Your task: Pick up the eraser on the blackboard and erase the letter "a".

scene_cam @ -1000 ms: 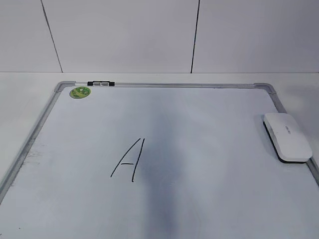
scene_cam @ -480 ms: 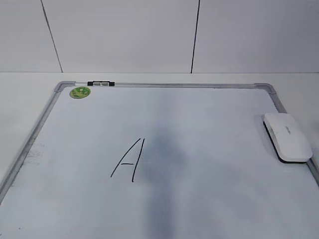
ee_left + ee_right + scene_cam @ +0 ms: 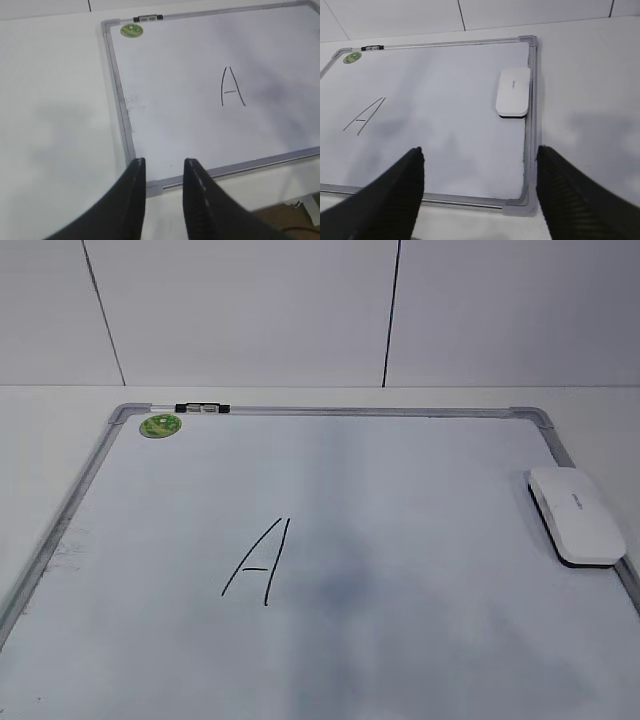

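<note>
One capital "A" (image 3: 258, 560) in thin black marker is the only writing visible on the blackboard (image 3: 330, 412); a lowercase letter "a" cannot be made out in any view, and to the right of the capital there is just a faint grey smudge (image 3: 345, 585). That board lies flat on the white worktop (image 3: 50, 425), with a round green sticker (image 3: 160, 425) in its far left corner and a small black clip (image 3: 200, 408) on the top frame beside it. At the board's right edge, just inside the frame, the eraser (image 3: 577, 514) rests flat with nothing on or against it. Well clear of the eraser, the right tool (image 3: 480, 162) hangs above the board's near right corner with its fingers spread wide. Over the near left corner the left tool (image 3: 164, 167) hovers, its fingers close together with a narrow gap between them, gripping nothing. White tiled wall (image 3: 250, 310) stands behind the worktop.
</note>
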{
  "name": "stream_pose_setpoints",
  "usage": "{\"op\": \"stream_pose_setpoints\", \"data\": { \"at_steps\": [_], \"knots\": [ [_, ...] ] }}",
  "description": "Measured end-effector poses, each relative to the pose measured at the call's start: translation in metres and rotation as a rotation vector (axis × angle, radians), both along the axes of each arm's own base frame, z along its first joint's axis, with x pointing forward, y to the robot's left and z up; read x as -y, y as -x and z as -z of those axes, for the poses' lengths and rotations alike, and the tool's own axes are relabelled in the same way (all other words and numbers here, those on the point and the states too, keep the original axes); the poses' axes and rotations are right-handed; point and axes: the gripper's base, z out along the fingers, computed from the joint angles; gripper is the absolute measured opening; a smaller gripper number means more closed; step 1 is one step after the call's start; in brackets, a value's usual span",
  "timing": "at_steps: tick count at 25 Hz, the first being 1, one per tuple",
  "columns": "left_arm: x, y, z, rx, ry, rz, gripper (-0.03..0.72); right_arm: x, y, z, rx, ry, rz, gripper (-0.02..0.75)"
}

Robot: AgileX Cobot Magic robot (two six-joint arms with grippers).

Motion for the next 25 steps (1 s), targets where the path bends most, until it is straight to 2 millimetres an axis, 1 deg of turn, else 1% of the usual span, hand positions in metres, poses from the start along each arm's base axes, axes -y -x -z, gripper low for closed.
{"op": "stream_pose_setpoints", "data": {
  "at_steps": [3, 6, 9, 12, 16, 20, 25],
  "knots": [
    [-0.001, -0.002, 0.02, -0.039, -0.018, -0.005, 0.202, 0.003, -0.002, 0.012, -0.016, 0.029, 0.022, 0.559],
    [-0.003, -0.005, 0.037, -0.075, -0.037, -0.014, 0.202, 0.004, -0.009, 0.024, -0.06, 0.06, 0.044, 0.559],
    [-0.003, -0.008, 0.052, -0.109, -0.05, -0.02, 0.202, 0.005, -0.017, 0.037, -0.109, 0.087, 0.06, 0.559],
    [-0.005, -0.01, 0.062, -0.136, -0.067, -0.03, 0.202, 0.005, -0.022, 0.048, -0.15, 0.099, 0.061, 0.559],
    [-0.007, -0.014, 0.065, -0.115, -0.087, -0.052, 0.202, 0.005, -0.028, 0.061, -0.198, 0.114, 0.064, 0.559],
    [-0.008, -0.018, 0.064, -0.075, -0.088, -0.065, 0.202, 0.007, -0.029, 0.062, -0.197, 0.135, 0.083, 0.559],
    [-0.009, -0.025, 0.068, -0.033, -0.093, -0.082, 0.202, 0.009, -0.036, 0.062, -0.141, 0.16, 0.103, 0.559]
  ]
}}
